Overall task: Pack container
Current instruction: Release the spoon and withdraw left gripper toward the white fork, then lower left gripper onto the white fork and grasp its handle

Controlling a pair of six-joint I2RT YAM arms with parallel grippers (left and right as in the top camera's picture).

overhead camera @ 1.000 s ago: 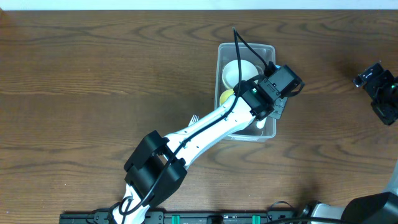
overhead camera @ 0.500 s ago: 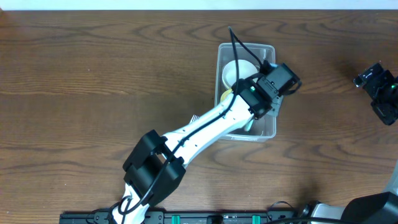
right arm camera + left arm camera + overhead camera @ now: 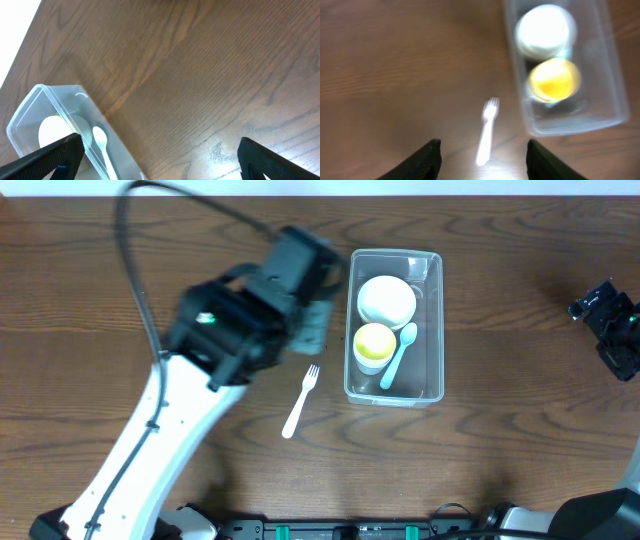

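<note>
The clear container point(image 3: 432, 262) stands right of centre and holds a white bowl point(image 3: 386, 299), a yellow cup point(image 3: 374, 344) and a pale blue spoon point(image 3: 398, 355). A white fork point(image 3: 300, 402) lies on the table to its left. My left gripper point(image 3: 318, 320), blurred by motion, hovers left of the container. Seen from the left wrist, that gripper point(image 3: 484, 143) is open over the fork point(image 3: 486, 131), with nothing held; the container point(image 3: 615, 100) lies ahead to the right. My right gripper point(image 3: 161, 141) is wide open and empty above bare wood, far from the container point(image 3: 30, 105).
The right arm's gripper point(image 3: 610, 330) sits at the table's far right edge. The left arm slants from the bottom left up across the table's left half. Dark wood surrounds the container on all sides.
My left gripper opened, left the spoon lying in the container, and swung up and left, out to the table beside it. The right arm has not moved.
</note>
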